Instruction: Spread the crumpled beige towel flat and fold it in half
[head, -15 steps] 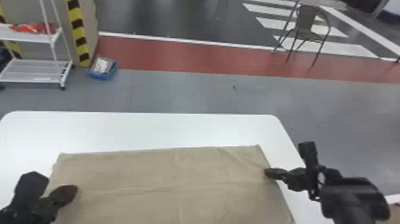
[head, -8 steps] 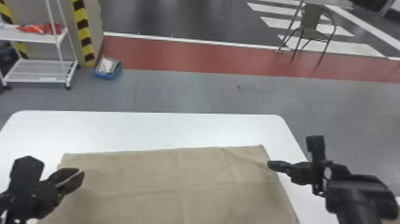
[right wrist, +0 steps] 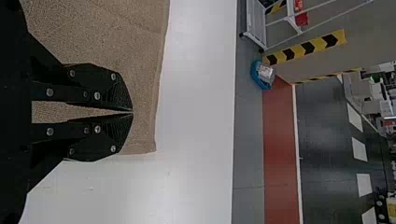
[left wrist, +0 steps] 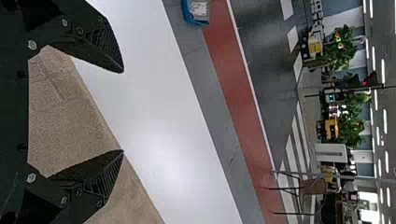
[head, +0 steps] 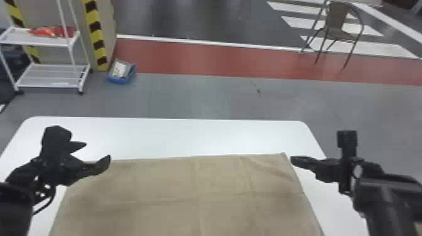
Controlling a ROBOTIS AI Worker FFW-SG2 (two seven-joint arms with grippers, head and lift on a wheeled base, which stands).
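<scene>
The beige towel (head: 219,194) lies spread out on the white table, creased but mostly flat. At its far left corner is my left gripper (head: 98,150), fingers wide apart and nothing between them. In the left wrist view, that gripper (left wrist: 123,111) is over the edge of the towel (left wrist: 70,121). Beside the far right corner of the cloth is my right gripper (head: 292,160). The right wrist view has this gripper (right wrist: 132,112) with its tips together, over the towel (right wrist: 107,37) near a corner, no cloth visibly pinched.
The white table (head: 163,135) extends beyond the towel's far edge and along both sides. On the floor behind are a white shelf (head: 53,75), a blue bin (head: 121,72) and a chair (head: 339,26).
My left gripper has moved away from the robot toward the towel's far edge, and its fingers have parted. The right gripper has shifted slightly farther forward. The head view has turned slightly left.
</scene>
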